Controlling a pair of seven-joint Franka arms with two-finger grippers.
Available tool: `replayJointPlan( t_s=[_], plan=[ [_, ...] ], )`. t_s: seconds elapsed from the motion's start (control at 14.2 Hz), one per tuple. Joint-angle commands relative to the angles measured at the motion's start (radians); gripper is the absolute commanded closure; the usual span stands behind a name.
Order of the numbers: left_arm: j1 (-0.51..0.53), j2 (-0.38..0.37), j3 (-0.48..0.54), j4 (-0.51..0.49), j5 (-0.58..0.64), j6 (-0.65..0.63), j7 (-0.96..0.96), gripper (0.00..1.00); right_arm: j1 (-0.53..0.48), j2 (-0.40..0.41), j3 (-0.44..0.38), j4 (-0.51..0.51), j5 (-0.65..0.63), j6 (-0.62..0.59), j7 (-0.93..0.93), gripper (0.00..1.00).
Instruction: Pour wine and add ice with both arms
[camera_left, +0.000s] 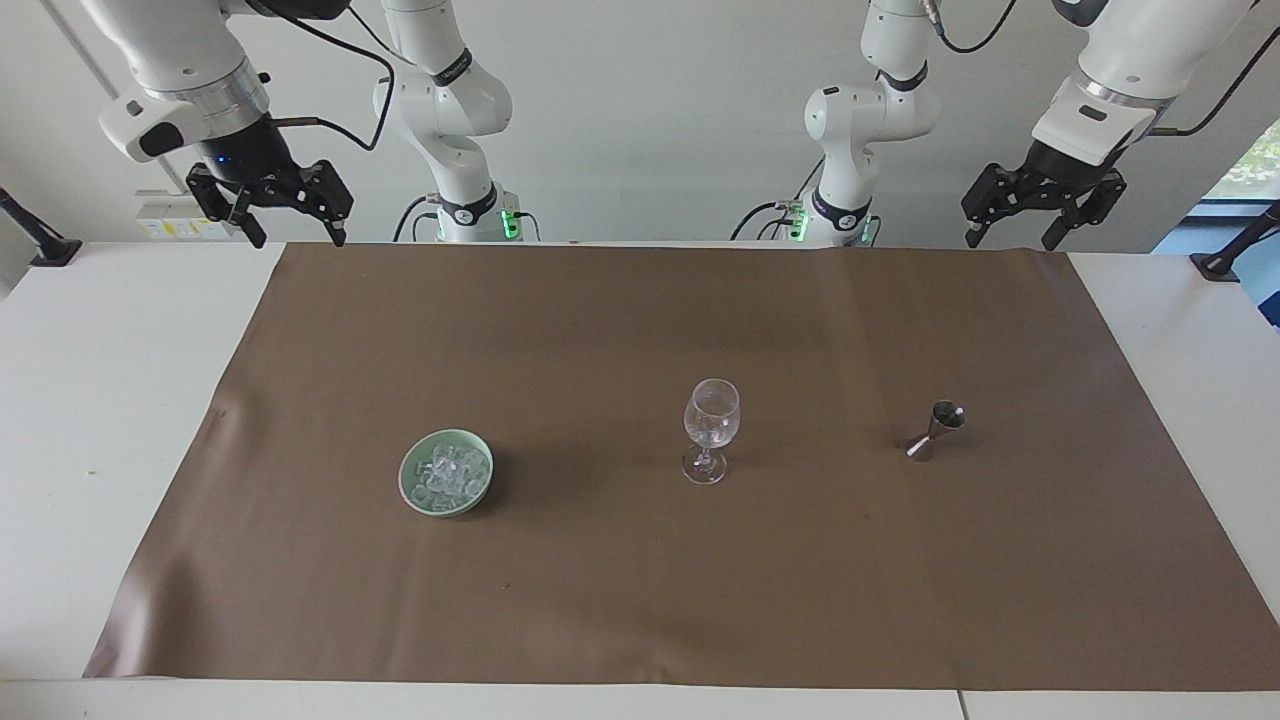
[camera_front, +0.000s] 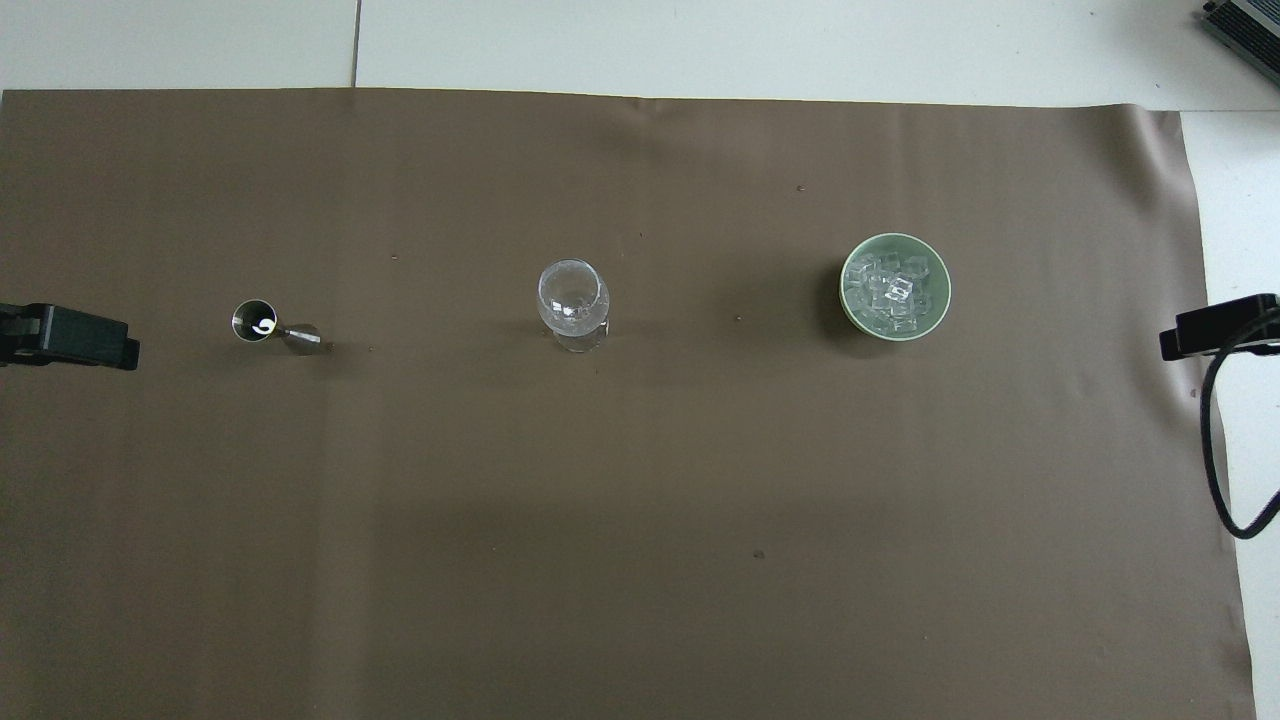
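A clear stemmed glass (camera_left: 711, 428) (camera_front: 572, 303) stands upright in the middle of the brown mat. A pale green bowl (camera_left: 407, 478) (camera_front: 850, 300) holds several clear ice cubes (camera_left: 447, 474) (camera_front: 893, 290), toward the right arm's end. A small metal jigger (camera_left: 938, 430) (camera_front: 272, 327) stands toward the left arm's end. My left gripper (camera_left: 1012, 238) hangs open and empty, high over the middle of the mat's left end. My right gripper (camera_left: 297, 236) hangs open and empty, high over the middle of the mat's edge at its own end. Both arms wait.
The brown mat (camera_left: 640, 600) (camera_front: 640, 560) covers most of the white table (camera_left: 100, 400). Black cables hang by both arms. A dark clamp (camera_left: 1225, 262) sits at the table's edge at the left arm's end.
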Motion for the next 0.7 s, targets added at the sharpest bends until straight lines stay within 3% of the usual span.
replayJointPlan(
  t_s=[0.0, 0.63],
  plan=[
    [0.0, -0.006, -0.002, 0.011, 0.012, -0.026, 0.039, 0.0, -0.003, -0.011, -0.001, -0.014, 0.017, 0.006, -0.006, 0.0],
    [0.004, -0.007, 0.009, 0.004, 0.001, -0.04, 0.046, 0.0, -0.003, -0.011, -0.001, -0.014, 0.017, 0.006, -0.006, 0.0]
  ],
)
